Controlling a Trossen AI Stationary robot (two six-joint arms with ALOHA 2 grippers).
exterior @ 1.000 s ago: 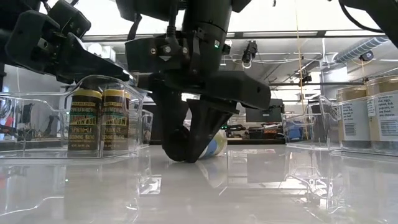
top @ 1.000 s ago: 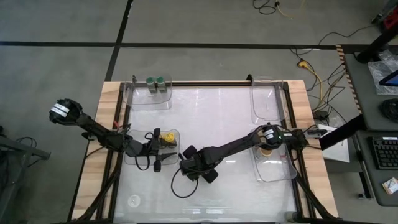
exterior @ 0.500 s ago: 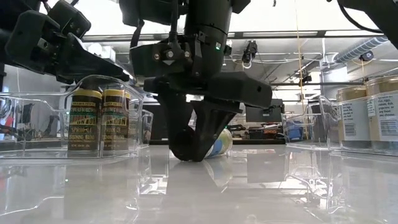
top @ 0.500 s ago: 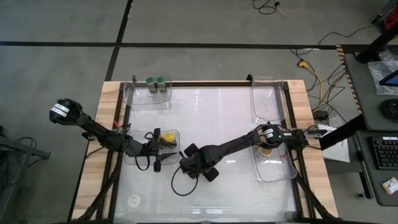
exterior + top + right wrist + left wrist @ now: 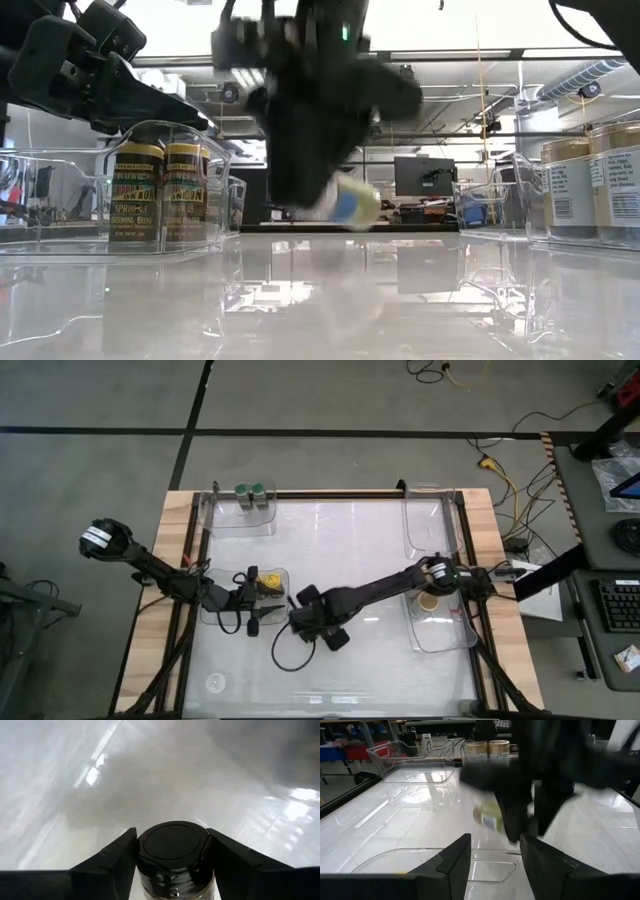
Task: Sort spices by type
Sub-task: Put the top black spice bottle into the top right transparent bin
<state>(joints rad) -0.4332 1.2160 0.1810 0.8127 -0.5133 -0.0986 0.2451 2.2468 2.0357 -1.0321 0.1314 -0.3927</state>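
This is a robotics lab or workshop: a wooden-edged table [image 5: 178,520] with a glossy white top stands on a bare grey concrete floor [image 5: 100,420] marked with dark tape lines [image 5: 300,431], and loose yellow and black cables [image 5: 500,470] trail across the floor beside it. Next to the table on the right arm's side is a desk with a keyboard [image 5: 620,605], and the low view looks across into a room with exposed ceiling ducts [image 5: 590,75], strip lighting and a monitor [image 5: 420,178] on a cluttered bench.
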